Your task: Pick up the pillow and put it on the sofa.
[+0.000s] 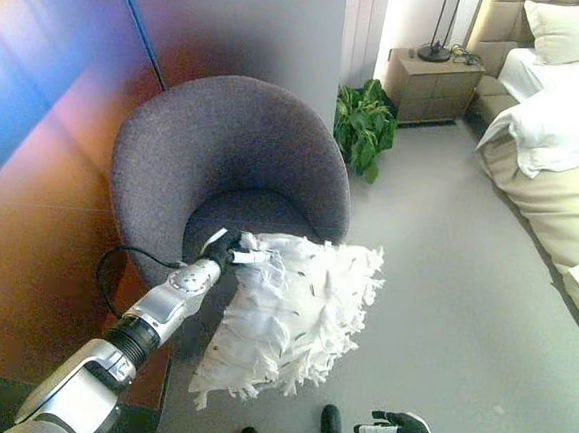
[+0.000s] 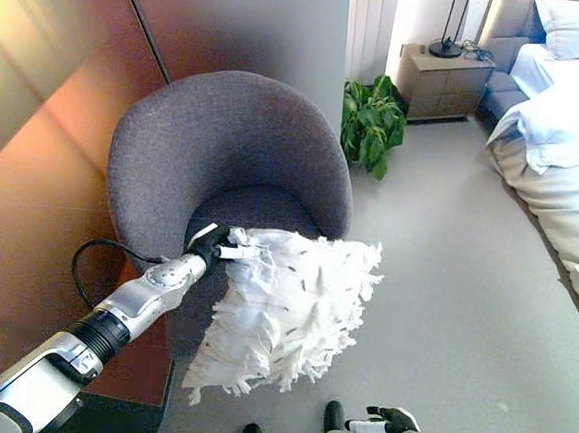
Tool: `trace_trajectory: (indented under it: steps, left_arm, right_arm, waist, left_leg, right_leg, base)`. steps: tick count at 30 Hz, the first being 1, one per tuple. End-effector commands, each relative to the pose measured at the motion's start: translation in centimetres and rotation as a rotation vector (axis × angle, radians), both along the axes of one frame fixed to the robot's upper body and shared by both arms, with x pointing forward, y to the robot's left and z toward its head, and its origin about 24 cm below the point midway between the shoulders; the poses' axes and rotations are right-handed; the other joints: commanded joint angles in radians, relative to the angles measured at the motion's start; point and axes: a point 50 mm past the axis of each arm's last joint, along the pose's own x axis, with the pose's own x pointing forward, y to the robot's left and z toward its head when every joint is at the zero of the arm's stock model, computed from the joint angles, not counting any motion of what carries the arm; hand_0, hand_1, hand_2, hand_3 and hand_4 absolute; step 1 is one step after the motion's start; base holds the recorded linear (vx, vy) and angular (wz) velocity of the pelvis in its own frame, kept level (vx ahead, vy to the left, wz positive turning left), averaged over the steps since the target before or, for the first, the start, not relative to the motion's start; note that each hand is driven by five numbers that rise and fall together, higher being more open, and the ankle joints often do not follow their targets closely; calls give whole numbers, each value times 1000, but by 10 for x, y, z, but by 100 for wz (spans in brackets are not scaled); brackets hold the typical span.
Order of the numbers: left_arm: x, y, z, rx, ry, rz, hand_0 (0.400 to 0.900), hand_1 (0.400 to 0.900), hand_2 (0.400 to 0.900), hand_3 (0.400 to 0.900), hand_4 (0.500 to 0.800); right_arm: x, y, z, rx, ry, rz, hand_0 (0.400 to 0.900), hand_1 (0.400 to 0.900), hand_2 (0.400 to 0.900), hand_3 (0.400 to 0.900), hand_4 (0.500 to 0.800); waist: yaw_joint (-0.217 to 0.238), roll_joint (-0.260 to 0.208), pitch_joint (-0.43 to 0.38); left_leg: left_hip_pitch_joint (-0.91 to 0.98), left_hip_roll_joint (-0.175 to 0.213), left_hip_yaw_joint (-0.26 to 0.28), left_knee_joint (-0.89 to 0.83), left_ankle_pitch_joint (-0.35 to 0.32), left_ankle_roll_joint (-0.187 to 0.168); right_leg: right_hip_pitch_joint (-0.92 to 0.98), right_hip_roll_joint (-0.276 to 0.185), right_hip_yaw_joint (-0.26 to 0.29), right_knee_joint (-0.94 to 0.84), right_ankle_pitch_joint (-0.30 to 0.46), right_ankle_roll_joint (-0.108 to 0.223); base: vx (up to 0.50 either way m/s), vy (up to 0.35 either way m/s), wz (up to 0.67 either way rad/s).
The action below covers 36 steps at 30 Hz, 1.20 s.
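Note:
A white fringed pillow [image 1: 292, 317] hangs from my left hand [image 1: 229, 248], which is shut on its upper left corner. The pillow is held in the air just in front of the seat of a grey round armchair [image 1: 224, 161], the sofa of the task. Its lower edge dangles above the floor. My right hand [image 1: 398, 429] shows at the bottom edge, low and away from the pillow, with open fingers holding nothing.
A green potted plant [image 1: 364, 122] stands right of the armchair. A wooden nightstand [image 1: 437, 85] with a lamp is behind it. A bed [image 1: 561, 148] with white bedding fills the right side. A wall panel [image 1: 43, 157] runs along the left.

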Motion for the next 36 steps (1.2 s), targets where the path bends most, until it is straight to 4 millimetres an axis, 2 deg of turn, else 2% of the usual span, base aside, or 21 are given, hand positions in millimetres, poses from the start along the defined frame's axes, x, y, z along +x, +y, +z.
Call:
trace_trajectory:
  steps: [1, 3, 6, 9, 11, 16, 17, 18, 23, 36]
  left_arm:
    - [46, 48, 148, -102, -516, 262, 400, 400, 400, 400, 500]
    - [45, 66, 153, -63, -516, 318, 400, 400, 400, 400, 500]
    - [42, 102, 170, -53, -550, 433, 400, 400, 400, 400, 500]
    - [36, 128, 187, -50, -586, 524, 400, 400, 400, 400, 500]
    - [34, 139, 192, -56, -588, 576, 400, 400, 400, 400, 500]
    - [33, 151, 187, -2, -517, 585, 400, 400, 400, 400, 500]
    - [33, 153, 186, 12, -495, 591, 543, 543, 543, 543, 586]
    - [32, 156, 185, 28, -485, 595, 900, 900, 900, 900, 800]
    - [29, 167, 187, 76, -466, 639, 900, 900, 900, 900, 800]
    - [26, 176, 199, 95, -483, 671, 900, 900, 900, 900, 800]
  right_arm:
    - [-44, -14, -9, -37, 143, -2, 900, 900, 900, 900, 800]
    - [-50, -16, -10, -41, 155, -11, 900, 900, 900, 900, 800]
    - [-58, -21, -10, -49, 166, -28, 900, 900, 900, 900, 800]
    - [-64, -27, -10, -55, 174, -39, 900, 900, 900, 900, 800]
    - [-68, -28, -10, -58, 180, -45, 900, 900, 900, 900, 800]
    - [-70, -29, -10, -57, 187, -45, 900, 900, 900, 900, 800]
    - [-71, -28, -10, -57, 186, -43, 900, 900, 900, 900, 800]
    - [-71, -28, -10, -58, 185, -41, 900, 900, 900, 900, 800]
    - [-71, -30, -10, -67, 176, -32, 900, 900, 900, 900, 800]
    - [-74, -34, -9, -72, 179, -37, 900, 900, 900, 900, 800]
  waist:
    - [36, -13, -129]
    - [38, -11, -136]
    - [40, -5, -145]
    - [40, 1, -151]
    - [40, 5, -154]
    - [40, 9, -158]
    - [39, 11, -157]
    - [38, 13, -157]
    - [29, 16, -152]
    - [18, 18, -134]
  left_leg:
    - [5, -2, -52, 87, -118, -25]
    - [4, -6, -58, 82, -116, -24]
    - [2, -9, -63, 74, -111, -23]
    - [2, -9, -63, 56, -102, -26]
    - [0, -9, -62, 44, -93, -28]
    - [-9, -13, -61, 33, -86, -30]
    - [-9, -15, -62, 30, -87, -28]
    - [-10, -17, -62, 28, -87, -27]
    - [-13, -23, -57, 18, -85, -26]
    - [-17, -24, -41, 15, -84, -26]
  right_leg:
    - [56, -46, 17, 107, -188, 84]
    - [58, -43, 16, 104, -189, 84]
    - [61, -39, 13, 100, -189, 83]
    - [62, -34, 7, 95, -188, 83]
    - [63, -31, 3, 91, -188, 83]
    - [59, -30, -3, 91, -193, 83]
    - [57, -30, -4, 92, -195, 83]
    - [56, -30, -3, 92, -195, 83]
    - [50, -28, 4, 88, -193, 87]
    - [41, -28, 9, 87, -192, 93]
  base:
    - [79, 7, 5]
    - [67, 10, 6]
    - [58, 16, 7]
    - [58, 24, 9]
    - [61, 23, 9]
    - [50, 24, 7]
    - [40, 37, 4]
    - [44, 45, 4]
    - [21, 21, 1]
    - [0, 0, 0]
